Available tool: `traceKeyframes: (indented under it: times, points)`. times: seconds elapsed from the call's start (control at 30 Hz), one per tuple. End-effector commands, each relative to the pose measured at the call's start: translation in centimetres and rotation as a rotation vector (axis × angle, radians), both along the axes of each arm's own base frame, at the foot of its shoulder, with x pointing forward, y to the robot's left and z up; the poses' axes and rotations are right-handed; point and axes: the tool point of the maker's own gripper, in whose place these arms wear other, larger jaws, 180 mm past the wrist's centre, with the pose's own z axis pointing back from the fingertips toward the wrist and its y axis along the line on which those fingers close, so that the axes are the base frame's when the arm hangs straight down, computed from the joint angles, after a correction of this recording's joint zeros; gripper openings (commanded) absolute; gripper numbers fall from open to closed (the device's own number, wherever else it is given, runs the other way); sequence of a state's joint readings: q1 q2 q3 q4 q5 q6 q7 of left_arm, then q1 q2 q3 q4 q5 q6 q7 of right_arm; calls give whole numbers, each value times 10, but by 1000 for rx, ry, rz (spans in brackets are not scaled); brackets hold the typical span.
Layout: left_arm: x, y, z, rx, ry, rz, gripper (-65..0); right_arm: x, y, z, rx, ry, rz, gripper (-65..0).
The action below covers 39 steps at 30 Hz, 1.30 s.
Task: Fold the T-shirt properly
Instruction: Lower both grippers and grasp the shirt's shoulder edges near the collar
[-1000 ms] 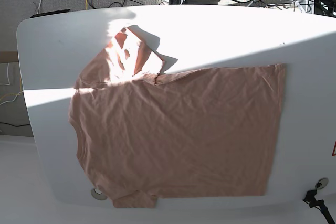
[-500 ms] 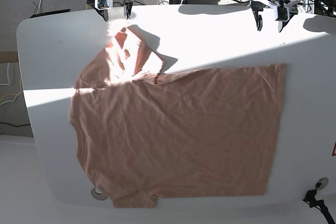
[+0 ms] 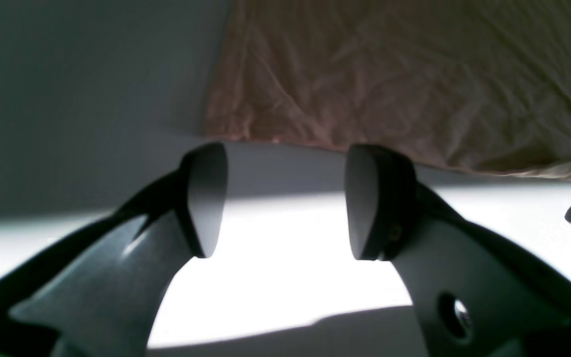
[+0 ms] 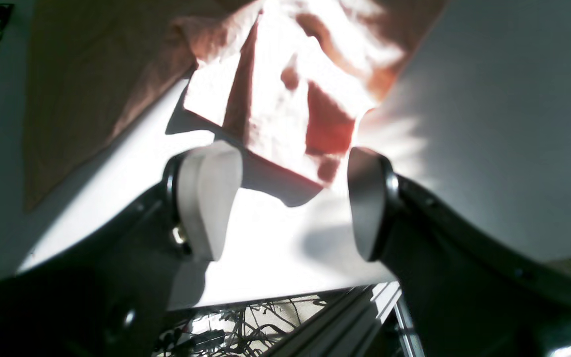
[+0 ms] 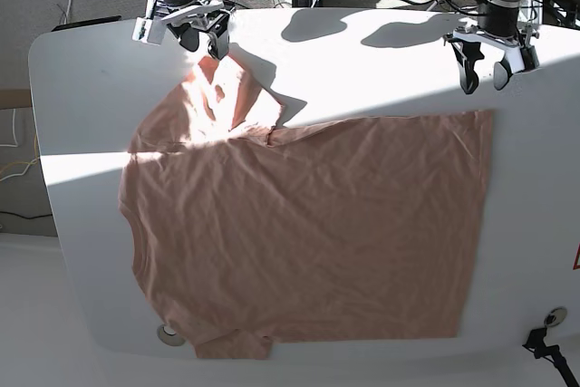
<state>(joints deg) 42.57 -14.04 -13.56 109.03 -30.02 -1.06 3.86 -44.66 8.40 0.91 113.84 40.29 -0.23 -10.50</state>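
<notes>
The T-shirt (image 5: 308, 233) lies spread flat on the white surface (image 5: 381, 52). At left, the right pincer (image 5: 201, 35) hovers agape, empty, high above the table by the rumpled sleeve (image 5: 227, 88). At right, the left pincer (image 5: 484, 62) hangs agape, empty, near the hem corner (image 5: 485, 120).

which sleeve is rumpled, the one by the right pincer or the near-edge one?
The sleeve by the right pincer: it sticks out from the T-shirt, rumpled in sunlight. The near-edge sleeve lies flat.

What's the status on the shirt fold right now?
Left gripper and right gripper open, empty. Salmon-pink cotton T-shirt spread on white table, one sleeve bunched. Nothing in the way.
</notes>
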Motion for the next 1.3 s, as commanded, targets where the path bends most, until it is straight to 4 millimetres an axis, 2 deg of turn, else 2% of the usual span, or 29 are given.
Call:
traceKeyframes:
  times: [0.0,0.17,0.33,0.47,0.73,0.8,1.0,1.13,1.2,1.27]
  points:
    - [1,1,7,45,-17,-19,-296,5,1,8,57,-16,-5,-299]
    - [1,2,7,54,-15,-21,-296,5,-19,-15,145,79,-66,-300]
    - [0,2,6,56,-11,-22,-296,0,-28,-31,144,118,-92,-300]
    - [0,2,6,56,-11,-22,-296,-3,-20,-44,161,154,-81,-300]
    - [-1,2,5,57,-7,-22,-296,24,-10,-35,183,94,-67,-300]
    - [-2,3,5,58,-6,-21,-296,28,-7,-39,200,96,-80,-302]
    - [-2,12,9,75,-12,-2,-296,30,8,-49,244,148,-51,-302]
    - [-1,19,12,88,-17,12,-296,29,8,-50,244,152,-49,-304]
    - [-1,23,13,96,-21,20,-296,27,8,-51,245,158,-49,-360]
    - [-1,26,15,101,-24,26,-296,27,8,-52,243,159,-48,-490]
